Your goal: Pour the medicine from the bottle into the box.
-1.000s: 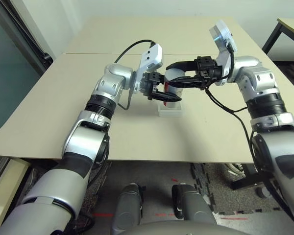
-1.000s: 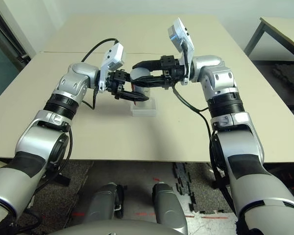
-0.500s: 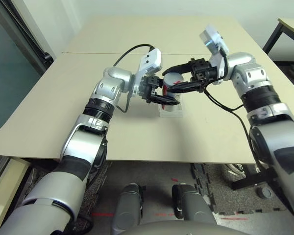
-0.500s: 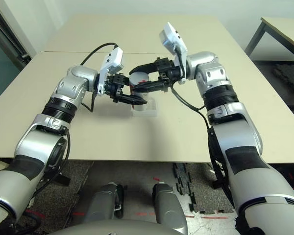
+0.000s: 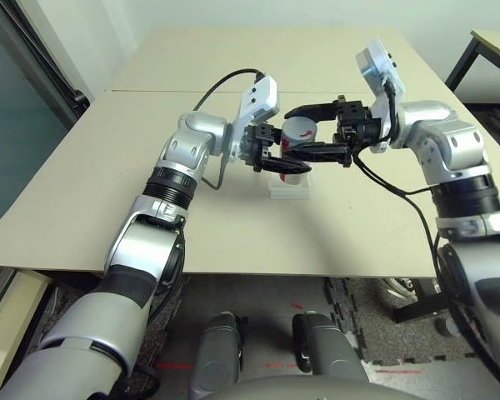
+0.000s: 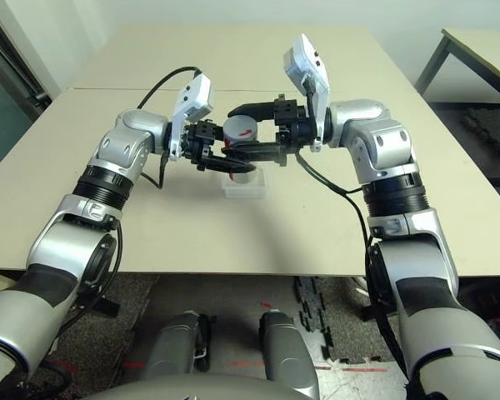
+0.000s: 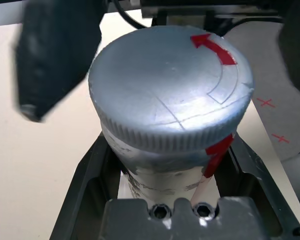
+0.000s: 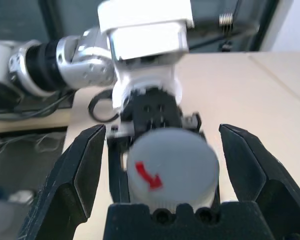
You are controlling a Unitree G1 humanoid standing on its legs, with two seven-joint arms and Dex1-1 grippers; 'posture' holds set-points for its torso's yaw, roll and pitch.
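The bottle, silvery-white with a red stripe, is upright in the air over the clear box. My left gripper is shut on the bottle's body. Its round grey cap, marked with a red arrow, is on and faces up. My right gripper stands open, one finger on either side of the cap with a gap on both sides. The medicine is hidden.
The box rests near the middle of the beige table, with bare tabletop all round it. A black cable loops off the left wrist. Another table's corner stands at the far right.
My right gripper, shut on the cap a second ago, has opened and its wrist has rolled back. The left gripper and the bottle have stayed over the box.
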